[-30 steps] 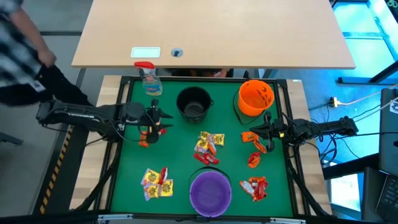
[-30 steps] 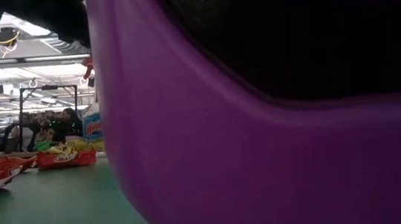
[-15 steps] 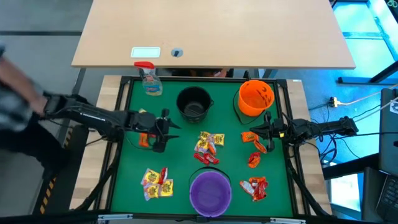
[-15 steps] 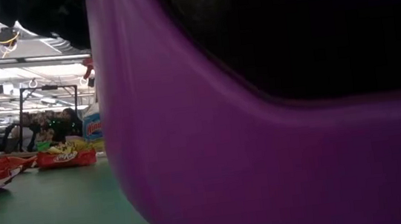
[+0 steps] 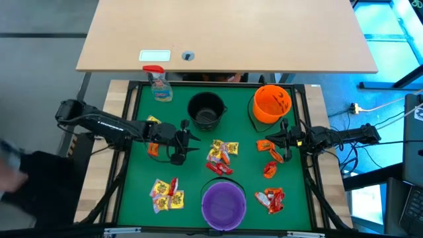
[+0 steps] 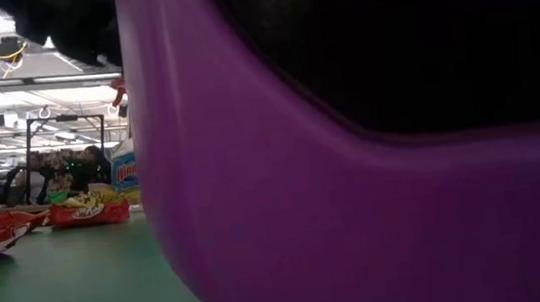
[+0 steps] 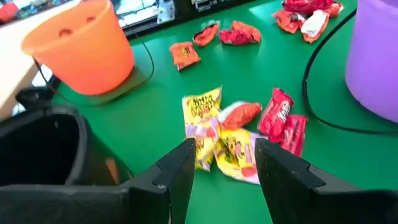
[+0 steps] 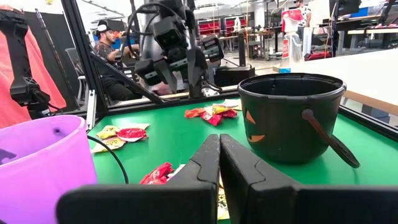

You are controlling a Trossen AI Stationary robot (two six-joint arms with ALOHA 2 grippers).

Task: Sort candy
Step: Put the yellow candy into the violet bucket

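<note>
The candy lies in several small heaps on the green table (image 5: pixel 132 192). A mixed heap of yellow and red packets (image 5: pixel 221 157) sits in the middle, between the black bowl (image 5: pixel 205 109) and the purple bowl (image 5: pixel 223 203). A yellow heap (image 5: pixel 166 194) lies left of the purple bowl, and a red heap (image 5: pixel 273 199) lies right of it. More red and orange packets (image 5: pixel 269 157) are scattered below the orange bowl (image 5: pixel 272 103). A few orange pieces (image 5: pixel 153 147) lie by the left arm; the arm partly covers them, so I cannot tell how many.

The left gripper (image 5: pixel 184 140) hangs just left of the middle heap, its fingers spread with nothing between them. In the left wrist view the same heap (image 7: pixel 239 127) lies straight ahead of the gap between the two fingers (image 7: pixel 177 171), apart from them — not touched. The right gripper (image 5: pixel 275 140) waits at the table's right side, near the scattered orange packets, its fingers pressed together on nothing.

A second ago the left gripper stood farther left, over the orange pieces near the spray bottle (image 5: pixel 159 84); since then it has swung rightward toward the middle heap, with its fingers about as wide as before. The right arm has not moved. The person at the left edge has gone from beside the table — only a blurred dark shape (image 5: pixel 16 182) shows lower left.
</note>
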